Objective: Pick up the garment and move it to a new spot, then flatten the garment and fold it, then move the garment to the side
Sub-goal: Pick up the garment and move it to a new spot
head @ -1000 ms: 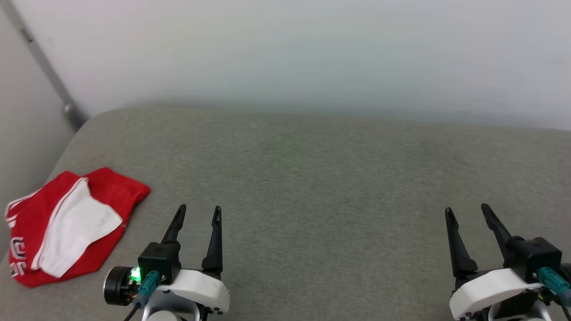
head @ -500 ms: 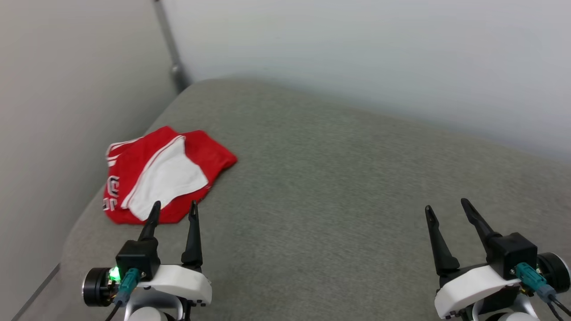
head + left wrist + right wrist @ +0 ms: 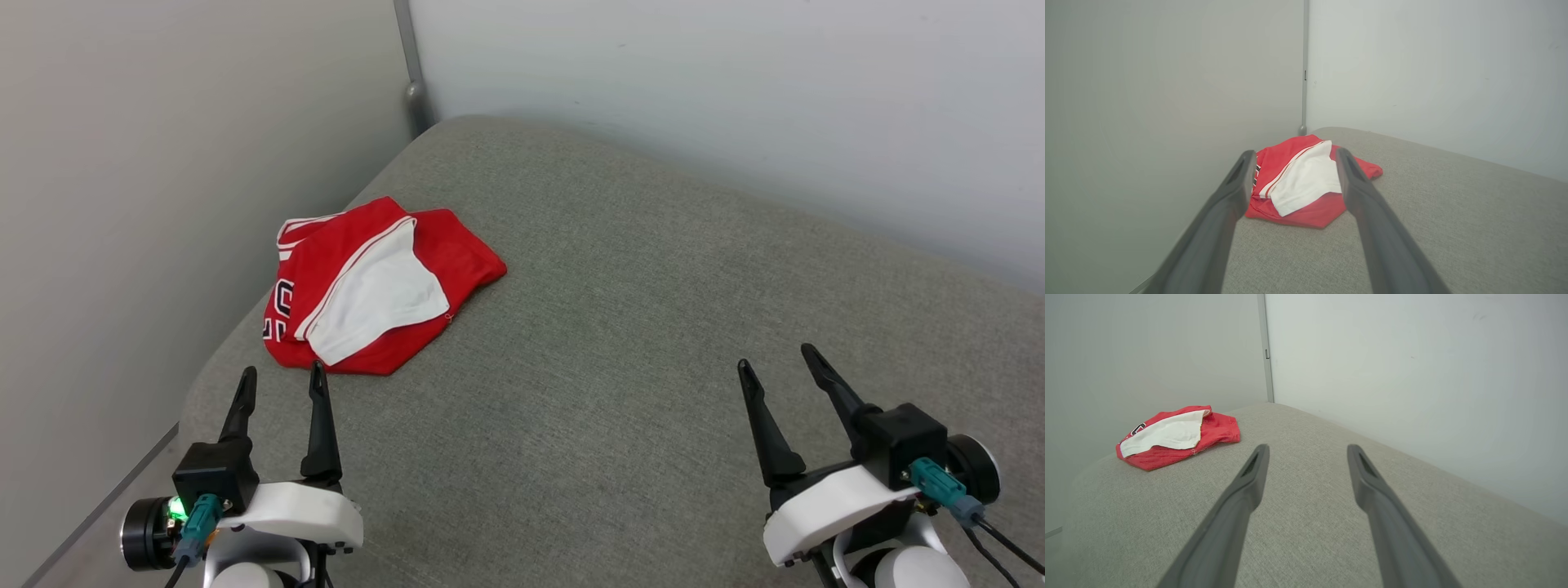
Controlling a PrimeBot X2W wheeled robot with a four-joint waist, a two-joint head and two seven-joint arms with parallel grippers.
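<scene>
The left hand point(image 3: 282, 370) and right hand point(image 3: 775, 355) each have 2 long black fingers point(image 3: 320, 433), tapering to points and slotted near the tips. Behind them is a rounded white shell point(image 3: 294, 510). On the shell sits a black block point(image 3: 216, 474); a teal plug point(image 3: 196, 523) with a dark cable point(image 3: 989, 532) enters it. Beside the left shell a green light point(image 3: 175, 508) glows by a round black cap point(image 3: 139, 535).

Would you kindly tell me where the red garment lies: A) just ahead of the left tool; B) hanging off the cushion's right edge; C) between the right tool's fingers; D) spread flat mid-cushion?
A: the garment lies bunched on the cushion just ahead of the open left tool, well away from the right tool.
</scene>
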